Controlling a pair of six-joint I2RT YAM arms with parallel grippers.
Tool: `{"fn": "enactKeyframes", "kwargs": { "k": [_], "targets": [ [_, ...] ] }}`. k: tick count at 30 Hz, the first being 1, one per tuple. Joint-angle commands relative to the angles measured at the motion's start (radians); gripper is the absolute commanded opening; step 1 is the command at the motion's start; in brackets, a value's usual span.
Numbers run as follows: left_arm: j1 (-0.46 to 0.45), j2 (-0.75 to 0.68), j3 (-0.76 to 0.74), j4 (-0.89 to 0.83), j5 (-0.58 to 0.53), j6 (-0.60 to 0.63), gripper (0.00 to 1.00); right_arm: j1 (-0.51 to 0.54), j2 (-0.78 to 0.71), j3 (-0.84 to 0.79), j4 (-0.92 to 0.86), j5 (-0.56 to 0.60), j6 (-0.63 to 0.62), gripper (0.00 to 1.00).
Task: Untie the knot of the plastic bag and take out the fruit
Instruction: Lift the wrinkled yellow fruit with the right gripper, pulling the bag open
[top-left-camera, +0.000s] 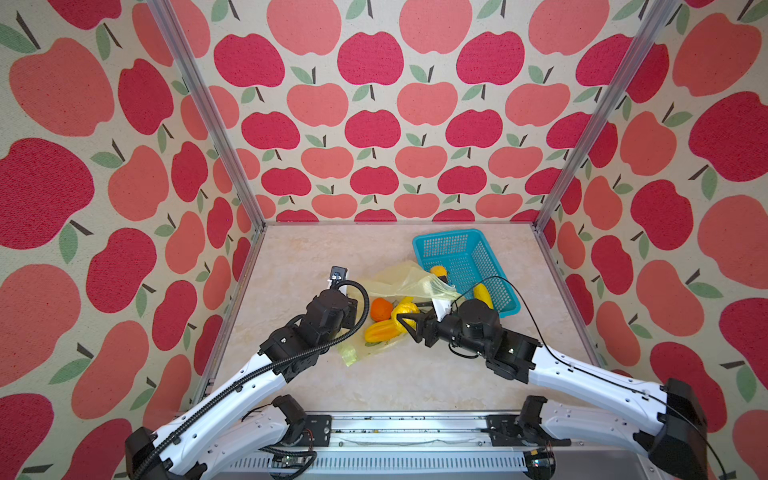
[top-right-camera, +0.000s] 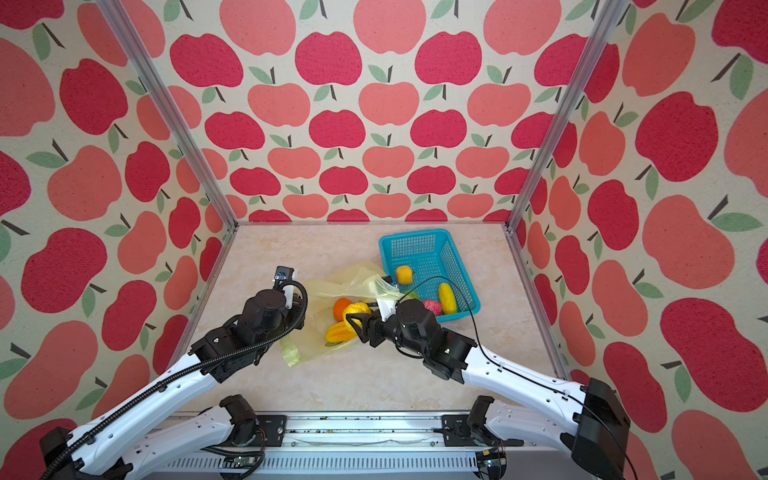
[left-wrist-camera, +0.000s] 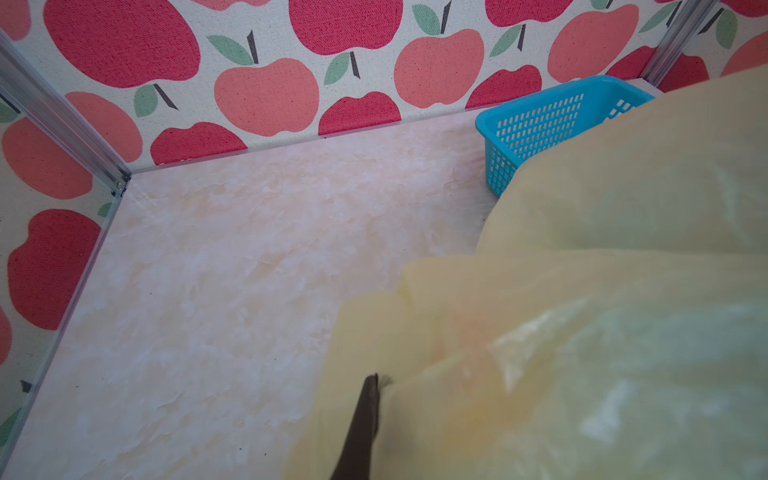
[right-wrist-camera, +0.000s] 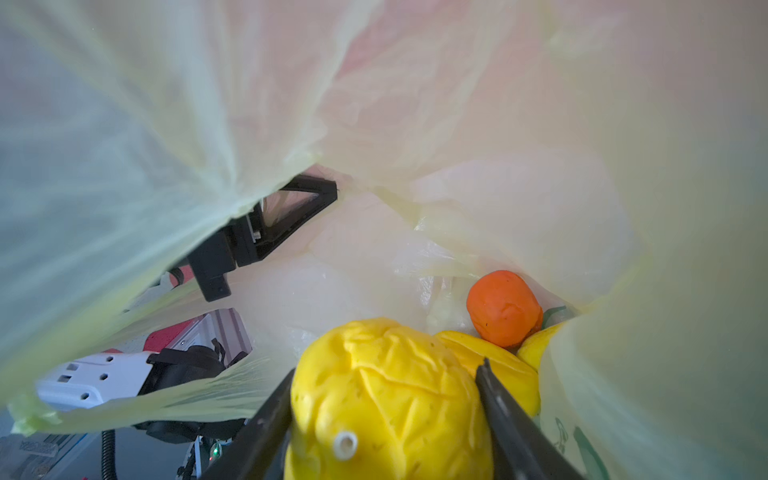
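The plastic bag (top-left-camera: 399, 279) (top-right-camera: 332, 286) lies mid-table, pale yellow, its mouth gaping. The knot is out of view. Loose fruit sits in the mouth: an orange round one (top-left-camera: 380, 309) (right-wrist-camera: 503, 307) and a ribbed yellow-orange one (top-left-camera: 379, 331). My right gripper (top-left-camera: 405, 326) (top-right-camera: 355, 326) (right-wrist-camera: 386, 370) reaches into the bag and is shut on a bumpy yellow fruit (right-wrist-camera: 386, 399). My left gripper (left-wrist-camera: 380, 380) (right-wrist-camera: 297, 203) is shut on the bag's film at the left edge; one dark finger (left-wrist-camera: 365, 415) shows, and the wrist hides it in both top views.
A teal basket (top-left-camera: 449, 243) (top-right-camera: 415, 241) (left-wrist-camera: 536, 124) stands behind and right of the bag, holding a yellow-orange fruit (top-right-camera: 404, 275), a long yellow one (top-right-camera: 447, 298) and a bumpy pink one (top-right-camera: 432, 307). Apple-print walls and metal posts enclose the table.
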Motion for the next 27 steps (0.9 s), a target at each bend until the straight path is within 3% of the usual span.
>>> {"fn": "enactKeyframes", "kwargs": {
  "k": [1,9,12,20,27],
  "targets": [
    [0.014,-0.003,0.003,-0.020,-0.019,-0.016,0.00,-0.004,0.056,-0.011,0.119,-0.074,-0.060,0.23],
    [0.014,-0.062,-0.010,-0.019,-0.033,-0.016,0.00,0.067,0.410,0.099,0.141,-0.150,-0.105,0.13],
    [0.013,-0.086,-0.018,-0.015,-0.033,-0.017,0.00,0.107,0.445,0.118,0.131,-0.143,-0.139,0.11],
    [0.015,-0.053,-0.014,-0.015,-0.042,-0.017,0.00,0.214,0.220,0.037,0.156,-0.171,-0.290,0.12],
    [0.019,-0.047,-0.012,-0.016,-0.047,-0.016,0.00,0.197,-0.070,-0.078,0.145,-0.046,-0.333,0.13]
  ]
}}
